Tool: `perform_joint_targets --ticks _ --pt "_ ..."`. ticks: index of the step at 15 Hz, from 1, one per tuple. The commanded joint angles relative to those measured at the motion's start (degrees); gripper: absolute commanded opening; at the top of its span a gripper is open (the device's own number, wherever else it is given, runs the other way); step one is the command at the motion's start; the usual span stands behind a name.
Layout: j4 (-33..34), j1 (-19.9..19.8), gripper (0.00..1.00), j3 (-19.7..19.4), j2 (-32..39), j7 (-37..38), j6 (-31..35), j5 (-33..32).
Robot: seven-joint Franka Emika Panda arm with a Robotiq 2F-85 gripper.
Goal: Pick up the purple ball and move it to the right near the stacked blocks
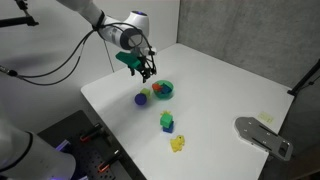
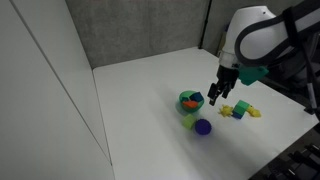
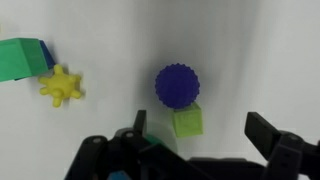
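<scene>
The purple ball [image 3: 177,85] lies on the white table, touching a light-green cube [image 3: 187,123]. It shows in both exterior views [image 1: 141,98] [image 2: 203,127]. The stacked blocks [image 1: 167,122], green over blue [image 3: 22,58], stand apart from the ball [image 2: 228,112]. My gripper [image 3: 200,128] is open and empty, hovering above the table over the ball, the cube and the bowl [image 1: 163,89] [image 2: 192,101]. The cube lies between its fingers in the wrist view.
A green bowl [image 1: 162,90] [image 2: 190,100] with colourful items sits beside the ball. A yellow spiky toy [image 3: 61,86] [image 1: 178,144] lies near the stacked blocks. A grey metal plate [image 1: 262,135] sits at the table's edge.
</scene>
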Motion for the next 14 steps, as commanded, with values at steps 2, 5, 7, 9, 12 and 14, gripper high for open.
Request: perform_joint_targets --ticks 2,5,7,9,12,14 --pt "0.76 0.97 1.00 -1.10 8.08 1.48 5.53 -1.10" --pt "0.91 1.40 1.00 -1.21 13.10 1.18 11.01 -1.25" --pt "1.15 1.56 1.00 -1.02 16.01 1.07 14.38 -0.81" --pt "1.31 2.20 1.00 -1.24 18.33 1.21 17.97 -1.24" --pt "1.52 2.89 1.00 -1.38 20.98 1.11 22.75 -1.46" --pt "1.40 3.18 1.00 -1.35 22.13 0.75 25.80 -1.71"
